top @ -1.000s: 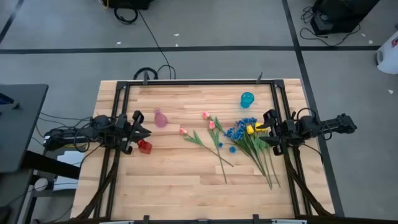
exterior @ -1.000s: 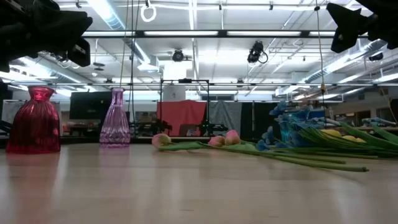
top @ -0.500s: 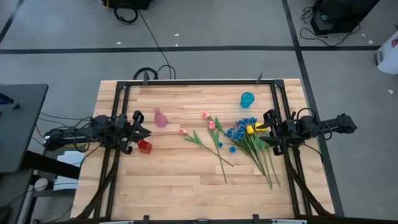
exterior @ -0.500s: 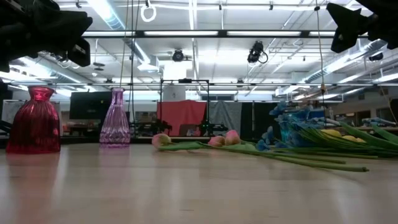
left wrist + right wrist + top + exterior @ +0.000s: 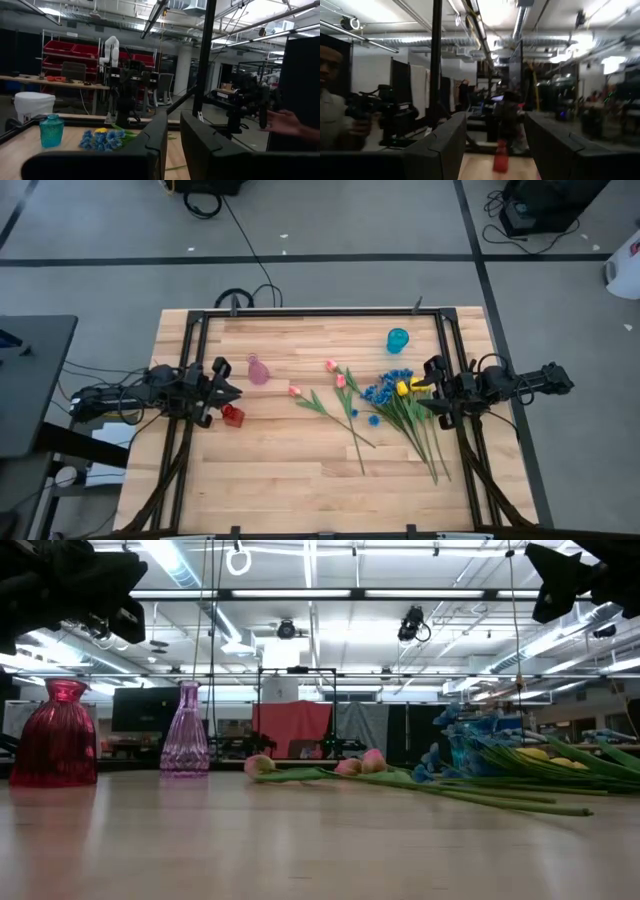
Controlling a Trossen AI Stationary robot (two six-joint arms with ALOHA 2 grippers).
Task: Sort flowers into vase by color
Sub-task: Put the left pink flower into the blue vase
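Flowers [image 5: 400, 405] lay on the table just beside the right gripper [image 5: 432, 386], untouched; both it and the left gripper [image 5: 224, 392] hovered open.

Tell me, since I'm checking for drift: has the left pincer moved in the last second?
No. In the high view the left pincer sits at the same spot above the red vase, beside the pink vase.

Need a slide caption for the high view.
Both arms wait at the table edges; flowers lie unsorted beside three vases.
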